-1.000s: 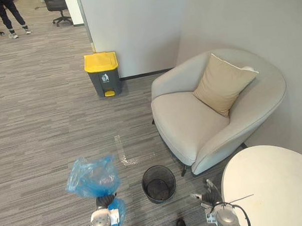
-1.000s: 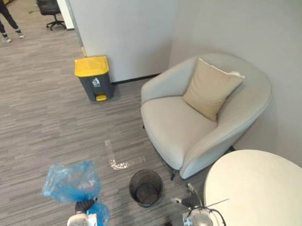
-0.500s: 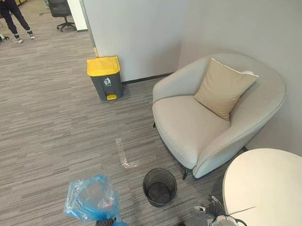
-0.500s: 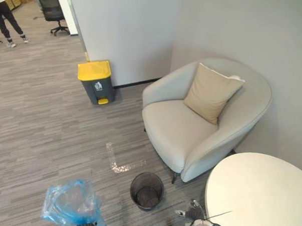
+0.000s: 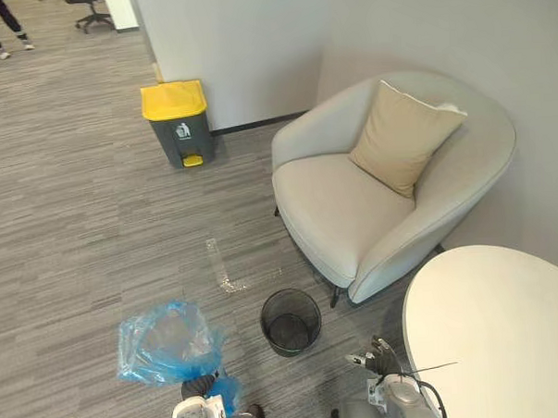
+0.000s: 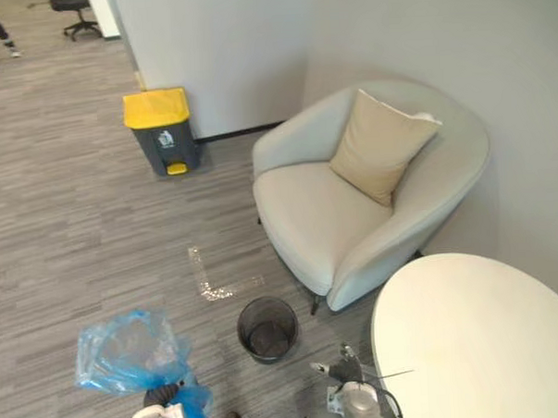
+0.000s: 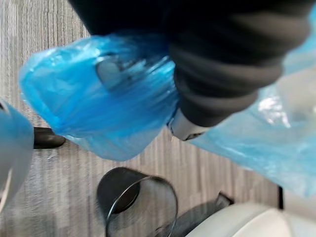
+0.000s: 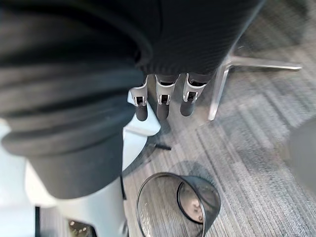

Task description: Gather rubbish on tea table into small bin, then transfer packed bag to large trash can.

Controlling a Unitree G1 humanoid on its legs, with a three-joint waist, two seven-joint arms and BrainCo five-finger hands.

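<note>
Left eye view: the camera and both hands have shifted; the blue bag stays clamped in the left robot hand at lower left, beside the mesh bin, the yellow-lidded trash can still distant at upper left; the right robot hand hangs straight-fingered.

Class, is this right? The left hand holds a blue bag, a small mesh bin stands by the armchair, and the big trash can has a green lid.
No: the left eye view shows the big trash can has a yellow lid. The rest holds: left hand on the blue bag, small mesh bin by the armchair.
</note>
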